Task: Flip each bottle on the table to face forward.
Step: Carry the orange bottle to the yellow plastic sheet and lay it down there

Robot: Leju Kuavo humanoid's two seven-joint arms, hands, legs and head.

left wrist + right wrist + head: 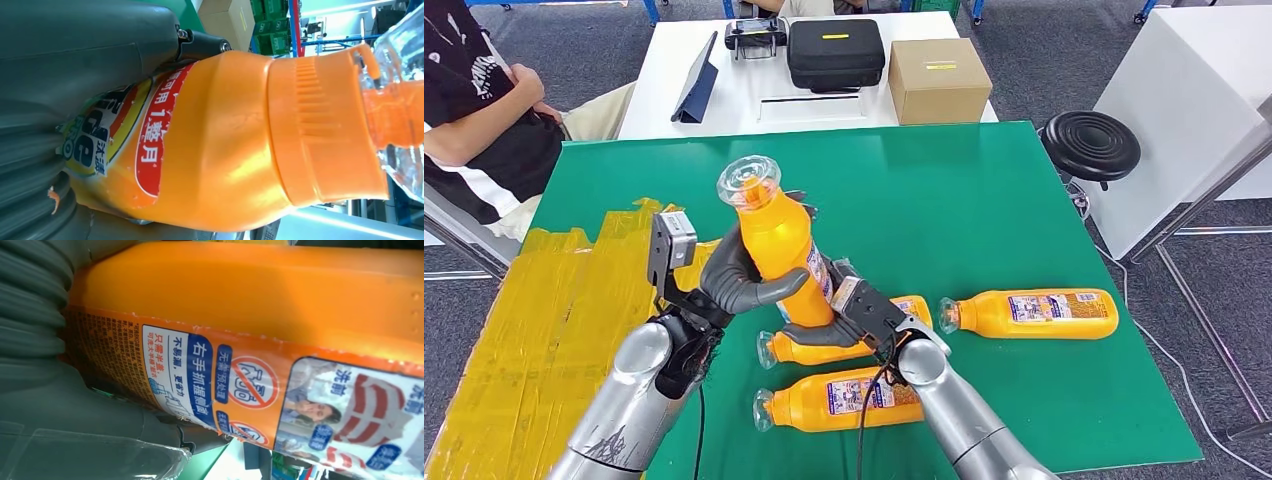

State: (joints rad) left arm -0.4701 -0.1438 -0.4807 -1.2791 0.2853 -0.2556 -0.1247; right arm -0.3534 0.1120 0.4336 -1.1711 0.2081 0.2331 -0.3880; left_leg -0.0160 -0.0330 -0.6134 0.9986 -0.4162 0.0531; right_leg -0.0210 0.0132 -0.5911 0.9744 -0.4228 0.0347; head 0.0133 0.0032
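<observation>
Bottles are being turned one at a time, and I judge I am mid-flip on the tall orange plastic bottle with the clear cap (776, 240), held off the green table surface (984, 190) toward its near edge. My left hand (734, 283) wraps thumb and fingers round its middle; my right hand (856, 312) curls against its base, fingers closed on it. Its printed back label (240, 385) faces the right wrist camera. Next I judge it needs rotating until the front label (125, 140) faces forward, then setting down. Three orange bottles lie on their sides near the near edge: one (1034, 313) rightward, one (824, 349) behind my right hand, one (829, 398) closest. All are opaque orange plastic.
</observation>
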